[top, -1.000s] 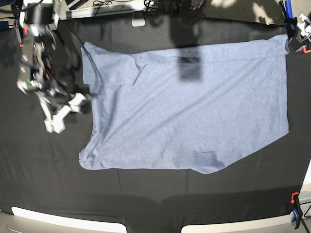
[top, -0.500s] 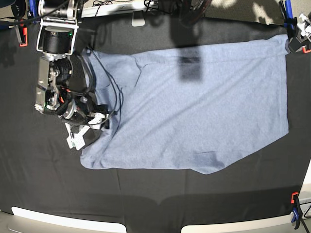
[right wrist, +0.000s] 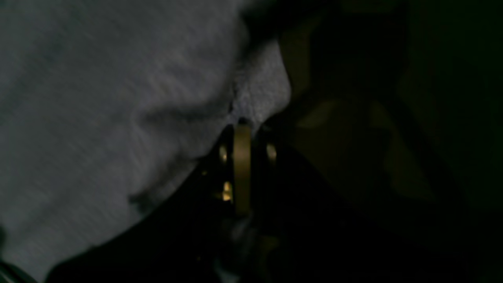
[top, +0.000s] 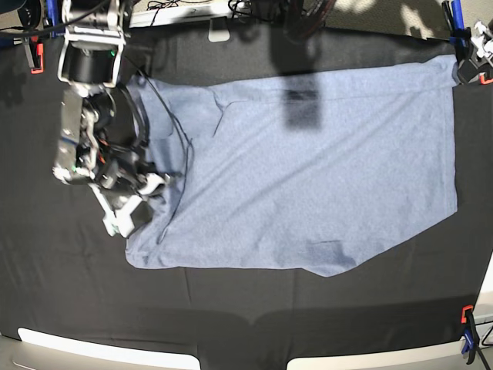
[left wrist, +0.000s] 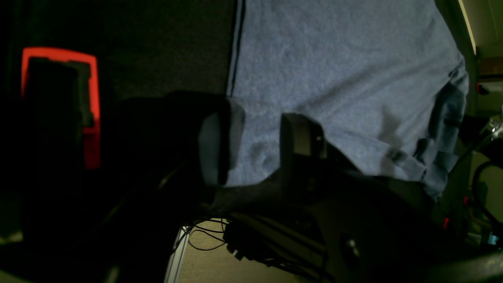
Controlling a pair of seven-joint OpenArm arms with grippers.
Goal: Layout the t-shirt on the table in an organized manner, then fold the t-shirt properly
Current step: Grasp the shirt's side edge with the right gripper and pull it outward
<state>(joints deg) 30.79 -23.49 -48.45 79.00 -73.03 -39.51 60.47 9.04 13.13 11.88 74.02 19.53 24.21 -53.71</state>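
T-shirt (top: 308, 169) spread on table (top: 69, 308), right gripper (right wrist: 251, 114) pinching its edge up close, left gripper (left wrist: 255, 145) apart.

Beyond the far edge of the work surface, the base view shows a pale floor (top: 370, 15) dappled with bright patches of light. A tangle of dark cables (top: 166, 9) lies there beside a white strip (top: 166, 18). At the near edge, 2 pale curved panels (top: 108, 351) catch the light. The left wrist view is dim; it shows beige carpet (left wrist: 204, 261) crossed by black wires (left wrist: 204, 241), and a cream wall edge (left wrist: 467, 23).
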